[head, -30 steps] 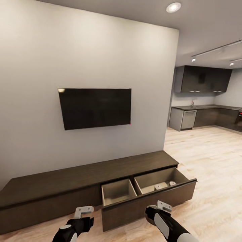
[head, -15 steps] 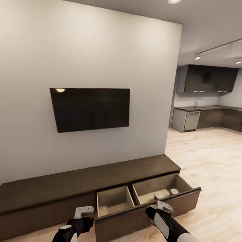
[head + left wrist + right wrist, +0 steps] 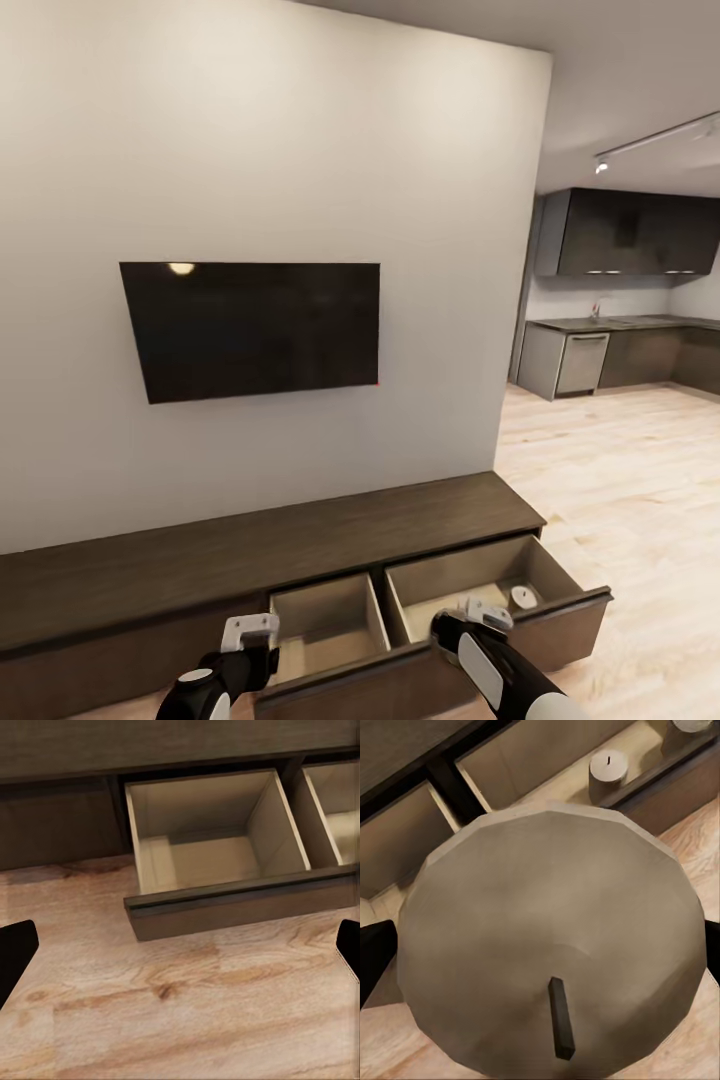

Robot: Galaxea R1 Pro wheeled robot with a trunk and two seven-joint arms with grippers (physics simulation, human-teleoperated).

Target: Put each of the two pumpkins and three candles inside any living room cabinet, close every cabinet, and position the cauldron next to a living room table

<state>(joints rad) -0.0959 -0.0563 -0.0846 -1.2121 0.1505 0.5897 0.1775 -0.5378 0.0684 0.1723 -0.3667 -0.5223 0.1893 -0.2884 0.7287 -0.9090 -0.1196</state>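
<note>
The long dark-brown cabinet [image 3: 250, 555] runs along the wall, with one wide drawer [image 3: 570, 615] pulled out. Its left compartment [image 3: 210, 840] holds nothing. The right compartment holds a white candle [image 3: 523, 597]; in the right wrist view two candles [image 3: 608, 766] [image 3: 690, 726] lie there. My right gripper [image 3: 480, 612] is shut on a third candle [image 3: 547, 930], wick up, held just in front of the drawer. My left gripper [image 3: 250, 630] hangs open over the floor before the left compartment, dark fingertips [image 3: 15, 952] far apart. Pumpkins, cauldron and table are out of view.
A black TV [image 3: 255, 325] hangs on the white wall above the cabinet. Light wood floor [image 3: 630, 480] stretches to the right toward a kitchen with dark cupboards [image 3: 630, 235] and a counter [image 3: 600, 350].
The camera has moved closer to the cabinet and turned, so the drawer sits lower and nearer in the picture. Both grippers keep their places in the view.
</note>
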